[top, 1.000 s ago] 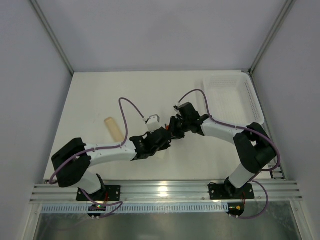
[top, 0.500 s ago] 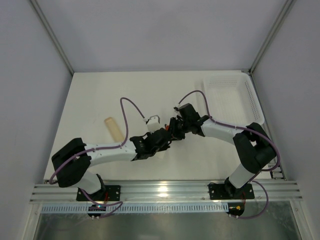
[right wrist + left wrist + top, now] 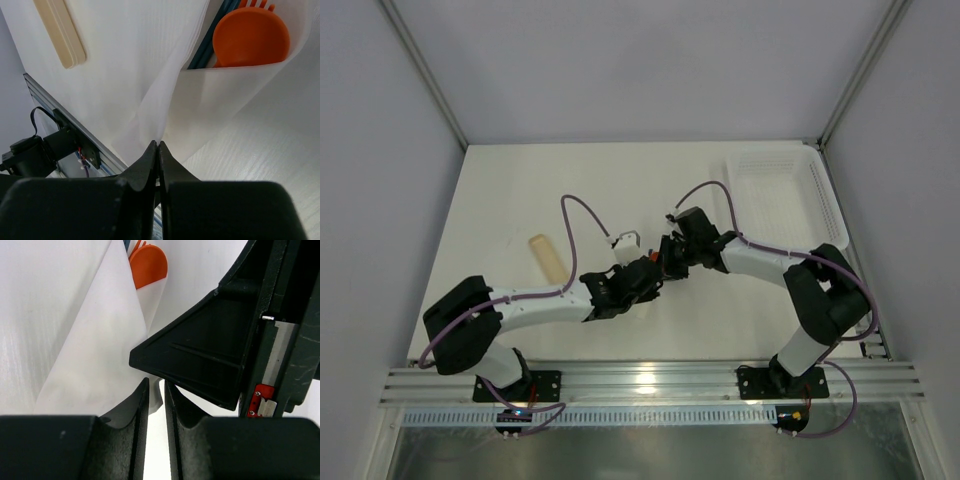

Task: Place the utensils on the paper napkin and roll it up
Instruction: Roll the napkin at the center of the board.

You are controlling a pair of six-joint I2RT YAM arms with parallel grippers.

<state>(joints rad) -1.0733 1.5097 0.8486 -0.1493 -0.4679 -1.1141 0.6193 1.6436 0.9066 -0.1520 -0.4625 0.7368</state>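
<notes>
The paper napkin (image 3: 150,75) is folded over an orange spoon (image 3: 250,37), orange fork tines (image 3: 257,5) and a blue handle (image 3: 212,37). My right gripper (image 3: 158,146) is shut on a fold of the napkin and holds it up off the table. The pale tan stick (image 3: 59,31) lies bare on the table to the left, apart from the napkin; it also shows in the top view (image 3: 548,256). My left gripper (image 3: 156,387) is barely open, its tips at the napkin's (image 3: 95,355) lower edge, right under a finger of the right gripper (image 3: 200,355). The spoon (image 3: 148,262) peeks out beyond.
A white mesh basket (image 3: 785,195) stands at the back right. Both grippers (image 3: 662,264) meet mid-table. Purple cables (image 3: 570,225) loop above the arms. The metal rail (image 3: 650,385) runs along the near edge. Grey walls enclose the table.
The right gripper has edged slightly left and nearer, toward the left gripper. The left arm and the tan stick have not moved.
</notes>
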